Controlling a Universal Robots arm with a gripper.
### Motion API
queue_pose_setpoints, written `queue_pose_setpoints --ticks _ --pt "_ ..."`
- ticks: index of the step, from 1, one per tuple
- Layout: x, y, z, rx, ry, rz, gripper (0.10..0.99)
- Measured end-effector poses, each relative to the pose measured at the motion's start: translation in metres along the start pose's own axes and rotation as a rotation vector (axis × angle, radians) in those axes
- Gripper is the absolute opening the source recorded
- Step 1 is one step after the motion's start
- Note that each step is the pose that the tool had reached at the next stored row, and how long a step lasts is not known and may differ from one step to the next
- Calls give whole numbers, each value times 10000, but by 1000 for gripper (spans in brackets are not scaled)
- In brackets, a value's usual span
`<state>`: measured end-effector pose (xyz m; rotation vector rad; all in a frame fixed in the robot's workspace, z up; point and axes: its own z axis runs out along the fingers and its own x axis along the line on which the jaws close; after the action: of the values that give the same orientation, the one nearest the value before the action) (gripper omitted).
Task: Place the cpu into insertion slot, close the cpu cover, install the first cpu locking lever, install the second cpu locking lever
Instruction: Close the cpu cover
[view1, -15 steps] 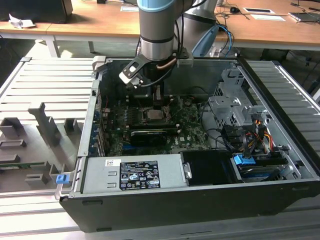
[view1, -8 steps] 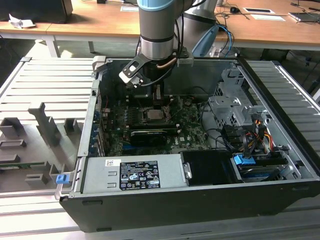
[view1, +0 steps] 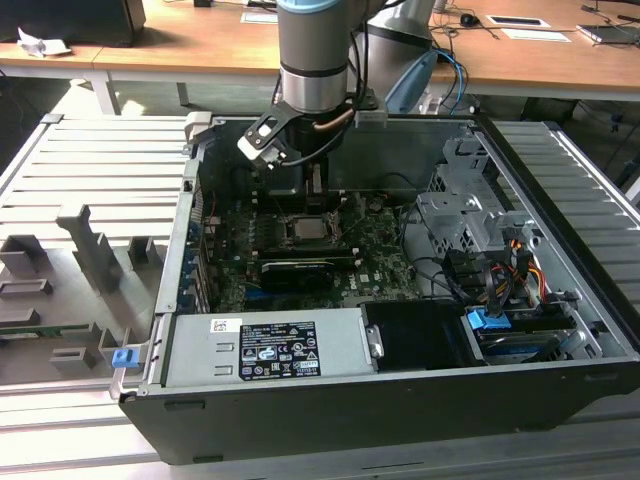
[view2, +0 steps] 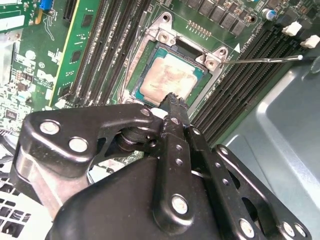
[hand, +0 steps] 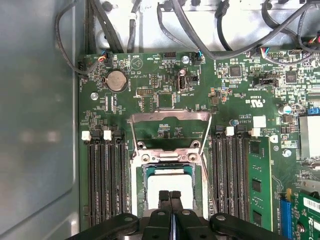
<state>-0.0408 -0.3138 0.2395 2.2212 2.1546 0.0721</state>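
Note:
The cpu (hand: 170, 181) lies in the insertion slot (hand: 136, 185), its dull silver face up; the second wrist view has the cpu (view2: 167, 75) inside the dark socket rim (view2: 145, 55). The cpu cover (hand: 170, 118) stands open as a thin metal frame on the hinge side of the socket. One thin locking lever (view2: 260, 60) sticks out free beside the socket. My gripper (hand: 170, 195) is shut, fingertips together with nothing between them, right over the cpu's face; whether they touch it I cannot tell. From outside, the gripper (view1: 310, 195) hangs just above the socket (view1: 305, 228).
Black memory slots (hand: 105, 185) flank the socket on both sides. A long black card (view1: 300, 272), the grey power supply (view1: 265, 345), a metal drive cage (view1: 470, 225) and cable bundles (view1: 500, 280) fill the open case. The grey case wall (hand: 35, 125) runs close by.

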Motion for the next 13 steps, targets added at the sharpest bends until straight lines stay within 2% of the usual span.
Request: queue_pose_setpoints --ticks 13 --pt "28 5 -102 -1 0 0 106"
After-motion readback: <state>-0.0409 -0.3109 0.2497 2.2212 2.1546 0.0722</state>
